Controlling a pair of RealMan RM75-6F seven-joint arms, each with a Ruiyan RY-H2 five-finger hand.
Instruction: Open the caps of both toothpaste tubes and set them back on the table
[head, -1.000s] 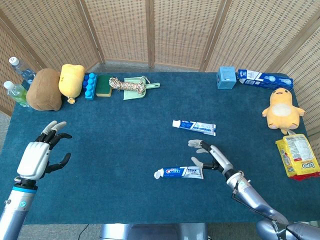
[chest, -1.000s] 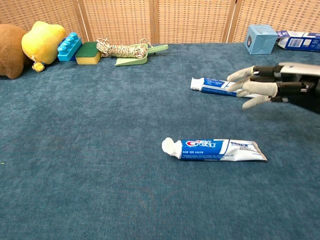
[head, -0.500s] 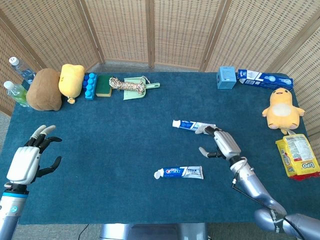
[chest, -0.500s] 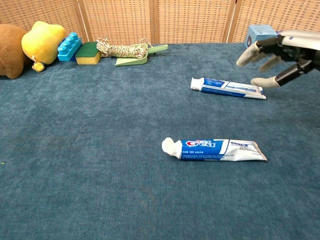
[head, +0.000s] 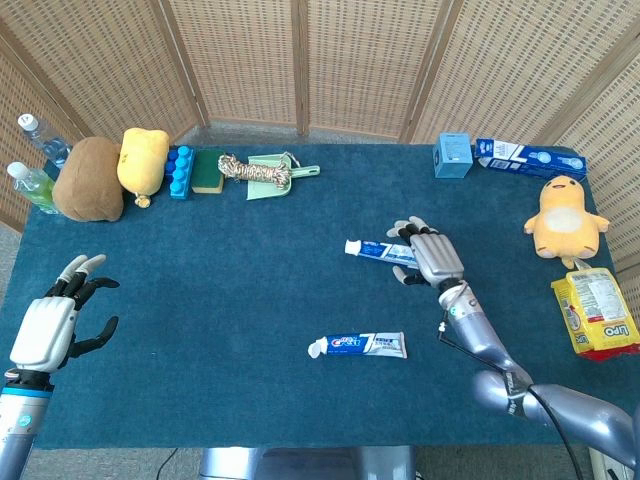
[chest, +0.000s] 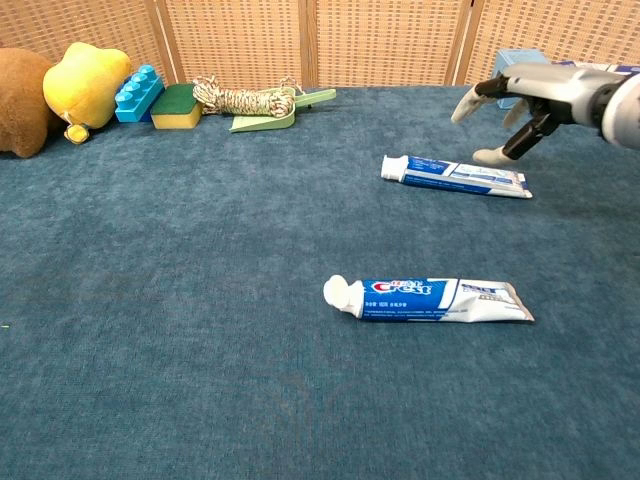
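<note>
right hand (head: 432, 258) hovers over the crimped tail end of the far toothpaste tube (chest: 455, 175), fingers spread and curled down, nothing in its grasp; chest view shows it above the tube, not touching. looks positioned for a top-down grab at the tail, probably so the cap end stays free for the other hand. far tube lies flat on the blue table cloth (head: 220, 280), white cap (chest: 390, 167) pointing to the robot's left, cap looks closed. near toothpaste tube (chest: 440, 299), crest brand, lies flat closer to the robot, well apart from the far one, its round cap (chest: 341, 294) also pointing left; can't tell whether it's open or shut. left hand (head: 52, 325) is far off at the table's left edge, fingers apart, empty, only in head view. judgement: task barely started, neither tube lifted, next is lowering onto the far tube. risk: flat tube on soft cloth is hard to get fingers under. plush toys, sponge, rope along the back edge aren't involved.
</note>
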